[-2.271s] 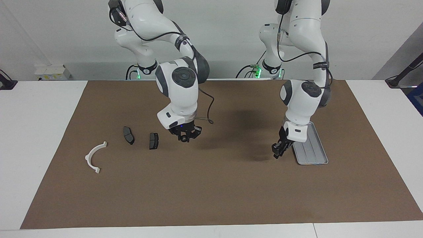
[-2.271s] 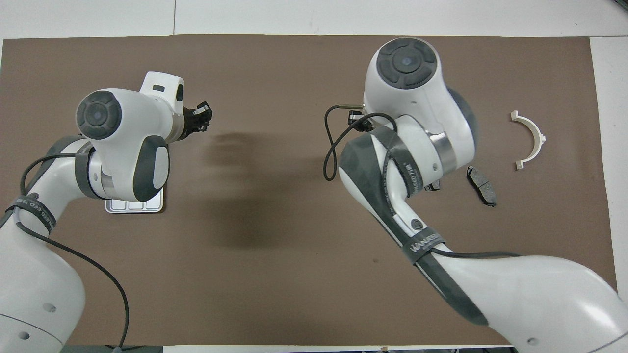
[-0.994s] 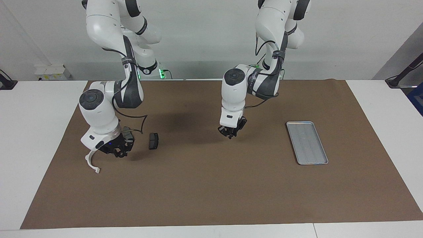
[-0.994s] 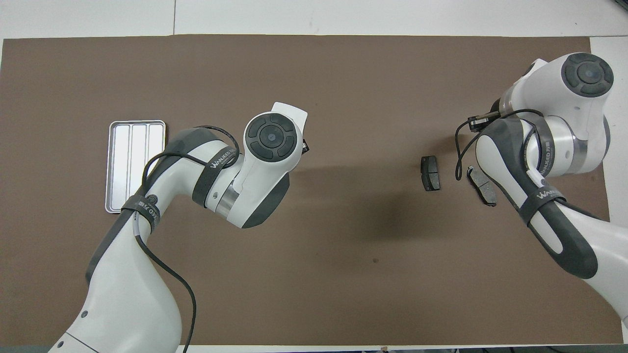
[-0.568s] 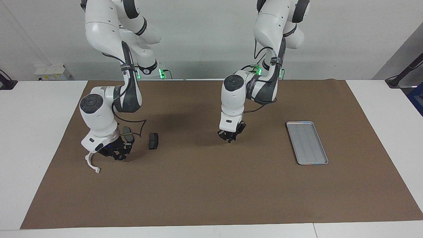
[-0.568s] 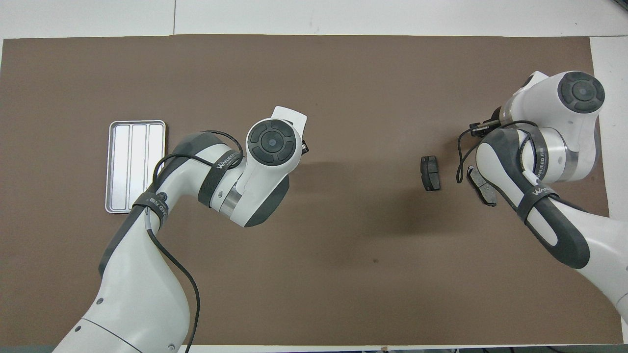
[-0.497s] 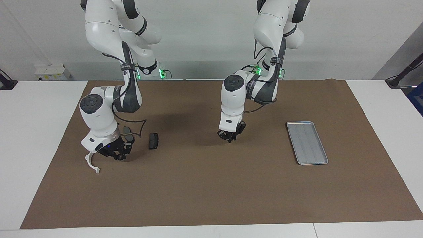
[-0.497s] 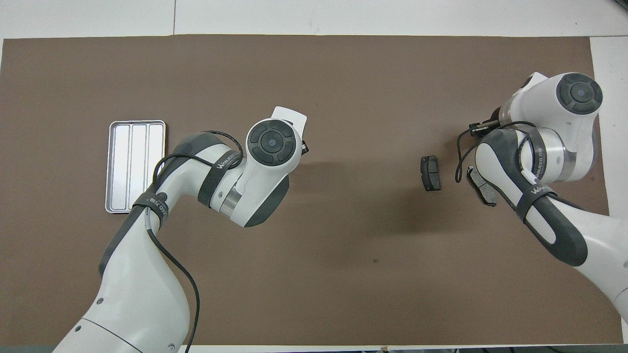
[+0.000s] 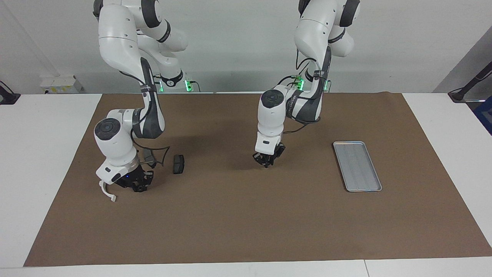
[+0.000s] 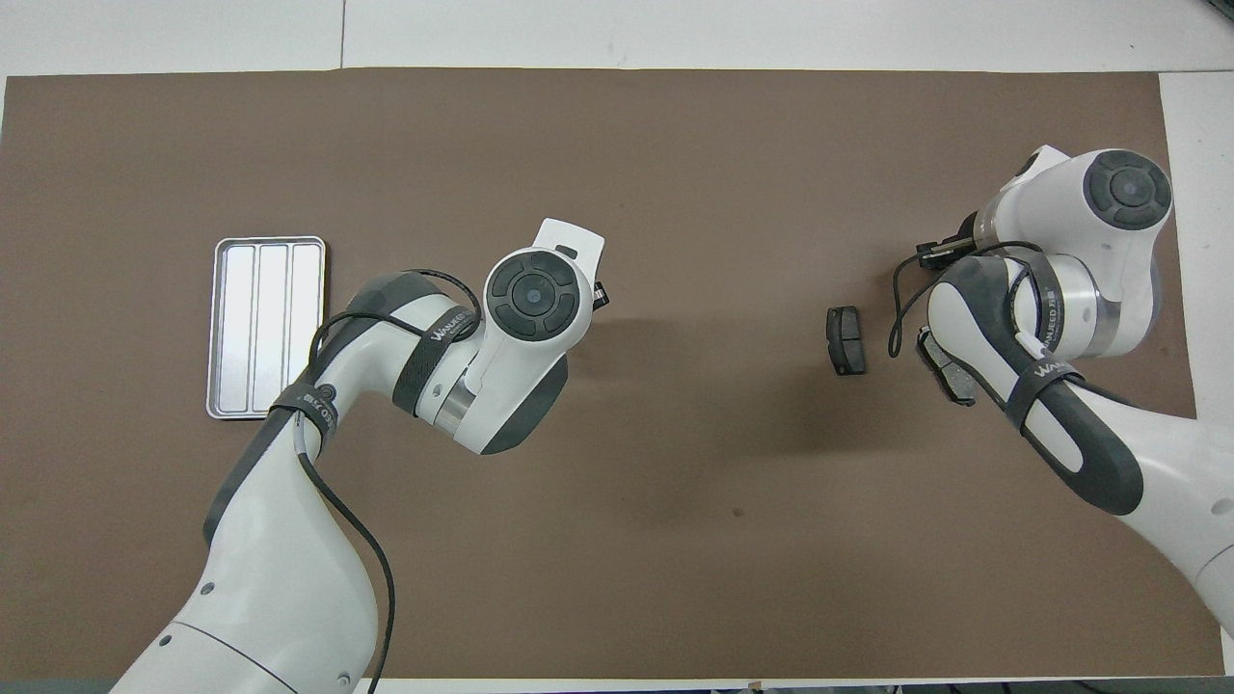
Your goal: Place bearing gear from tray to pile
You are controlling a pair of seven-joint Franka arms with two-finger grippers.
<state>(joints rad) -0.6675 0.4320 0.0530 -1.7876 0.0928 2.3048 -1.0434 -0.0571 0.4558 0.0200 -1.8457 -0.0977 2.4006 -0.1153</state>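
While tray [image 9: 357,166] lies bare, left claw [image 9: 266,161] partly open, right claw [image 9: 137,184] grip unclear.

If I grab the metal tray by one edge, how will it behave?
The tray looks thin and flat with a low raised rim, so it is probably light but stiff. Its smooth metal may slip between fingertips. Lying flat on the brown mat, it offers little to grip, so it would likely slide when pushed rather than tip.

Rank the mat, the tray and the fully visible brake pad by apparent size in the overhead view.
1. brown mat
2. tray
3. brake pad, smallest by far.
All three lie flat on the table, so the order is sure.
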